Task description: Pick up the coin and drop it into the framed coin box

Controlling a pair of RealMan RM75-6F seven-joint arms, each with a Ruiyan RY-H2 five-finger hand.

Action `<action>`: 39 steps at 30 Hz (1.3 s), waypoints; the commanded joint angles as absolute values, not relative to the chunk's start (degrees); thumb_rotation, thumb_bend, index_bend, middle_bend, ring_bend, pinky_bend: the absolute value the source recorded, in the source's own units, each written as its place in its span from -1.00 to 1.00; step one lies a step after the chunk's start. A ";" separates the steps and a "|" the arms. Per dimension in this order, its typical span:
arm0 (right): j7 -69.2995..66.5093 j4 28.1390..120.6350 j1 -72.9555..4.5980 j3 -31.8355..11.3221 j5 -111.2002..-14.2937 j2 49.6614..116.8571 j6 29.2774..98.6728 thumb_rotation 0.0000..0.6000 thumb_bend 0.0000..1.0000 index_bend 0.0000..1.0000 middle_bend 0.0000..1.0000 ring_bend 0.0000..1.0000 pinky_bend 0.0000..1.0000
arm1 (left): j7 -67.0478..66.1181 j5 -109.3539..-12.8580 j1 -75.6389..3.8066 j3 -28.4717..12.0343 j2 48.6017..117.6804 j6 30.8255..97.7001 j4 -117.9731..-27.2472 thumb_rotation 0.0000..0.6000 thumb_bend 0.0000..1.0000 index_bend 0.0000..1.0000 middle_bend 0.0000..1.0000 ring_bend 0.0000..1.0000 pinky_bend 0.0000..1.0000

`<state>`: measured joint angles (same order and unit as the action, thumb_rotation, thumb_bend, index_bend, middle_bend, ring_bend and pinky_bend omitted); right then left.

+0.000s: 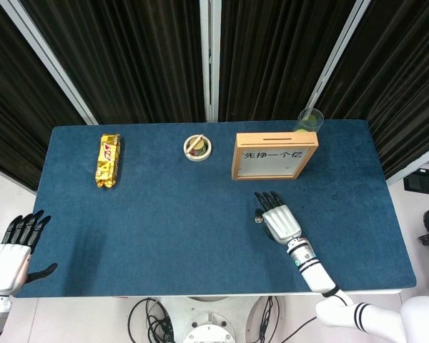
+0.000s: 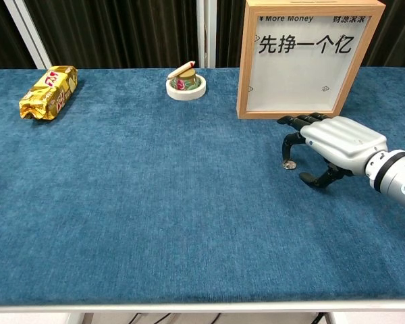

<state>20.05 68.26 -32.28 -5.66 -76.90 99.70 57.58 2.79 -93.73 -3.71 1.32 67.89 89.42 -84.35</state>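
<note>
The head view looks straight down from high; the chest view faces forward, low and nearer, sharing the table point(image 1: 164, 214).

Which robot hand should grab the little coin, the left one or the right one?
The right hand. Its fingers are already right beside the coin, near the framed coin box. The left hand sits off the table's near corner, holding nothing.

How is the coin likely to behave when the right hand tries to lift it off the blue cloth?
The coin lies flat and thin on the napped table cloth, so it will probably resist a pinch and slide first. It looks rigid and small beside the right hand, so likely light and easy to drop.
</note>
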 commanded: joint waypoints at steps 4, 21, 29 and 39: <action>20.27 67.81 -32.51 -5.70 -76.66 100.03 57.44 1.00 -0.35 -0.22 -1.00 -1.00 -1.00 | 3.04 -93.67 -3.70 1.32 67.92 89.41 -84.16 1.00 -0.80 -0.86 -1.00 -1.00 -1.00; 21.28 65.77 -32.48 -5.39 -76.55 101.54 58.27 1.00 -0.33 -0.01 -0.99 -1.00 -1.00 | 3.99 -93.57 -3.81 1.33 68.12 89.24 -83.31 1.00 -0.80 -0.86 -1.00 -1.00 -1.00; 21.57 65.46 -32.36 -5.43 -76.45 101.69 58.68 1.00 -0.33 0.03 -0.99 -1.00 -1.00 | 4.26 -93.62 -3.74 1.52 68.25 89.20 -83.06 1.00 -0.80 -0.86 -1.00 -1.00 -1.00; 21.33 65.59 -32.18 -5.28 -76.71 101.21 59.02 1.00 -0.33 -0.06 -0.99 -1.00 -1.00 | 3.77 -93.98 -3.84 1.57 68.32 89.33 -83.32 1.00 -0.80 -0.86 -1.00 -1.00 -1.00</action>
<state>21.35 65.58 -32.18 -5.29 -76.69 101.23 59.01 3.77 -93.97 -3.83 1.56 68.32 89.33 -83.32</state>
